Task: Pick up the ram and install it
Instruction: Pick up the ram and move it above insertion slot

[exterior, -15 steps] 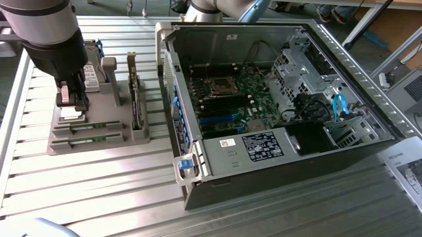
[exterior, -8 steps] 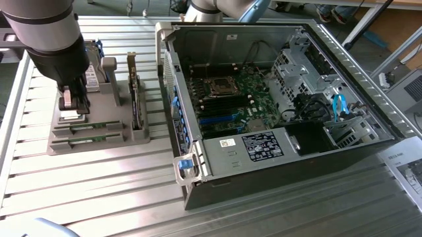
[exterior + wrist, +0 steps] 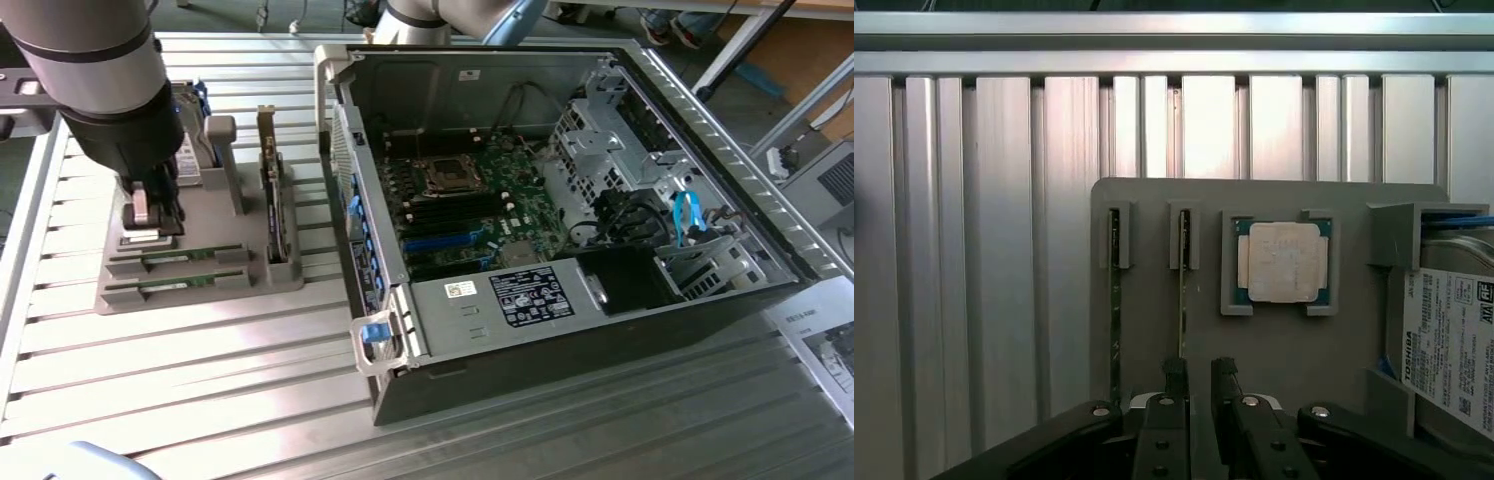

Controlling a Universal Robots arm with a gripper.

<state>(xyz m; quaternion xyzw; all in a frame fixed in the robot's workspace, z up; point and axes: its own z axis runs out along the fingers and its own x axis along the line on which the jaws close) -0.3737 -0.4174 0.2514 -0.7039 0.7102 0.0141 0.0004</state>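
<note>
Two rams stand edge-on in the slots of a grey holder (image 3: pixel 1154 215). In the wrist view one ram (image 3: pixel 1183 290) runs down towards my gripper (image 3: pixel 1199 378); the other ram (image 3: pixel 1115 310) lies a slot further out. In the exterior view they are thin green strips, the ram (image 3: pixel 180 254) nearer my gripper (image 3: pixel 150 222) and the other ram (image 3: pixel 171 284) in front of it. My gripper hangs just above the holder (image 3: pixel 200 270), open, with a narrow gap between its dark fingertips (image 3: pixel 1174 375) and nothing held. The nearer ram's end is hidden behind one fingertip.
On the same holder lie a square silver processor chip (image 3: pixel 1284 262) and a labelled hard drive (image 3: pixel 1452 345); a tall expansion card (image 3: pixel 274 205) stands upright beside them. The open computer case (image 3: pixel 534 340) with its motherboard (image 3: pixel 461 200) sits at the exterior view's right on the ribbed metal table (image 3: pixel 187 380).
</note>
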